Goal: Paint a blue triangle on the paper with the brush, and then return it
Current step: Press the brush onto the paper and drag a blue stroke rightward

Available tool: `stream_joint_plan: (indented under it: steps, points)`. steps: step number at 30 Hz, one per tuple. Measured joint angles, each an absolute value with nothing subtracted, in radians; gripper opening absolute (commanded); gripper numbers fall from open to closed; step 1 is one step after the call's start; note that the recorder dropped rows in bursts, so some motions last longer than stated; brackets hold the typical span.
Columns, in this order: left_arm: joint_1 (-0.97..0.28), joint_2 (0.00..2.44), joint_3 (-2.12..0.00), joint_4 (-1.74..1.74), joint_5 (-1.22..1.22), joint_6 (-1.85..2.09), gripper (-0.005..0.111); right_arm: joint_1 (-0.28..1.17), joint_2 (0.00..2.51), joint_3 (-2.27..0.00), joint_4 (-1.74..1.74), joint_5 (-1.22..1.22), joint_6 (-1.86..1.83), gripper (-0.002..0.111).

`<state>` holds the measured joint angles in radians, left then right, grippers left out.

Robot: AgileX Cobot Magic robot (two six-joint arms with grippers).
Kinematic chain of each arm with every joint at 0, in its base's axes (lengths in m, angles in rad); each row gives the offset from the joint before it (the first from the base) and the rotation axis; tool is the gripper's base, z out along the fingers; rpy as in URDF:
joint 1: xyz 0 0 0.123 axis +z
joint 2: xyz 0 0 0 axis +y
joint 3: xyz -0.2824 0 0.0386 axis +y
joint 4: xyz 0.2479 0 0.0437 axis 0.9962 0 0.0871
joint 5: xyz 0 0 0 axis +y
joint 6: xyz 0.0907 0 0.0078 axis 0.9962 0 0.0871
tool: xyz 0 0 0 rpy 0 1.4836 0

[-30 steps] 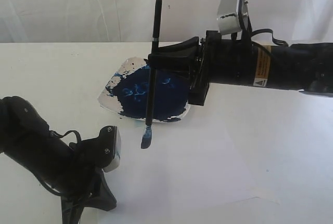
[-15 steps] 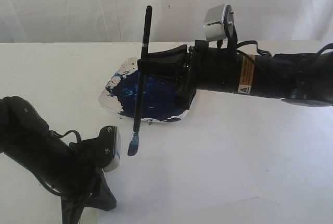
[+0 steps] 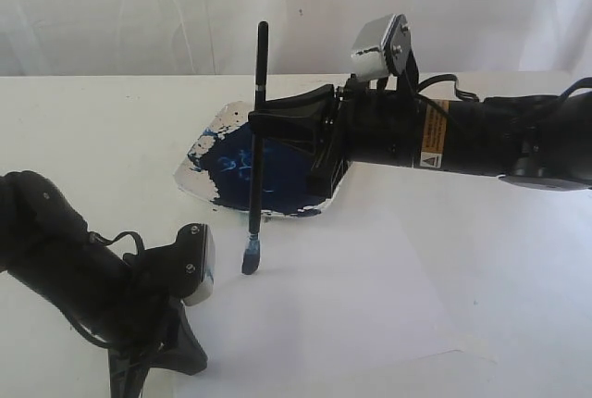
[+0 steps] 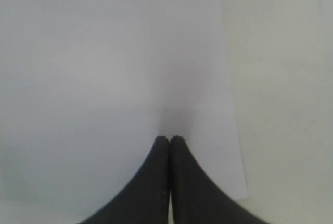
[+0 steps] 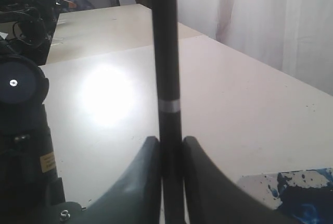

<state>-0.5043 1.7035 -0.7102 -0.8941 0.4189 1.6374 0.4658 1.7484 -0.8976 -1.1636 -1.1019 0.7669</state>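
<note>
Brush [image 3: 256,171]: clamped upright in right gripper [image 3: 262,120], jaws narrow on the shaft. It is straighter and lower than a second ago, with the bristles just clear of the plate [image 3: 196,165]. Beneath the tip: paper [image 3: 370,296], unmarked; contact uncertain, first stroke likely imminent. Well apart: left gripper [image 4: 169,140], jaws pressed together, empty.

White tabletop [image 3: 83,120] before a pale, creased curtain [image 3: 139,9], soft even light.

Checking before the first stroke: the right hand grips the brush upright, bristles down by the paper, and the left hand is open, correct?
No: the left hand is shut, tips together over the paper, as the left wrist view shows. The right hand does grip the brush upright, bristles down.
</note>
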Motion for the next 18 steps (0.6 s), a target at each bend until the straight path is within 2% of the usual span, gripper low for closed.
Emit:
stream_joint_plan:
  steps: [18]
  points:
    - [-0.504, 1.703, -0.71, -0.894, 0.419, 1.637, 0.0, 0.458, 1.748, -0.898, -1.163, -1.061, 0.764, 0.0]
